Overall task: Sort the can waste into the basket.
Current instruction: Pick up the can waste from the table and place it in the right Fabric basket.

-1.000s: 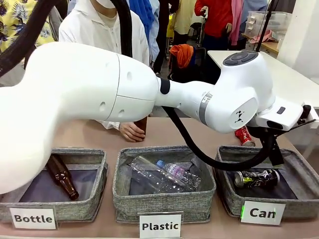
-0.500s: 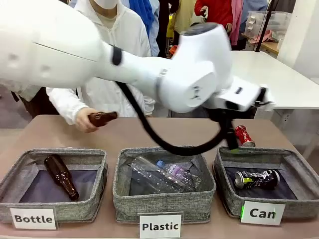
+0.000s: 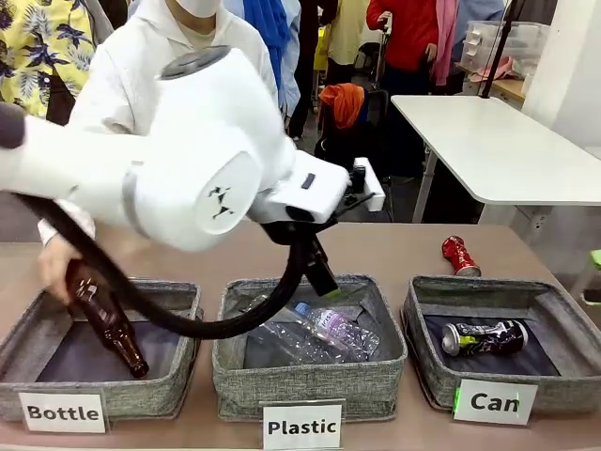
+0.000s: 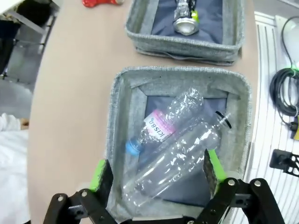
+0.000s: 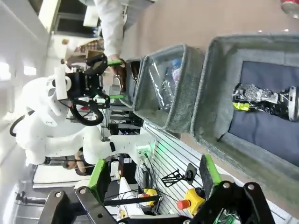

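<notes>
A crushed black-and-silver can lies on the dark bottom of the grey basket labelled "Can", at the right. The red can lies on the table just behind that basket. My left gripper hangs over the middle "Plastic" bin. In the left wrist view the left gripper is open and holds nothing; the basket, the black-and-silver can and the red can lie beyond it. My right gripper is open, off the basket's near side, with the can inside.
The "Plastic" bin holds two clear plastic bottles. At the left, a person's hand lowers a brown bottle into the "Bottle" bin, where another brown bottle lies. A white table stands behind.
My left arm has swung from over the "Can" basket leftward to over the "Plastic" bin. The person's hand has carried a brown bottle to the "Bottle" bin.
</notes>
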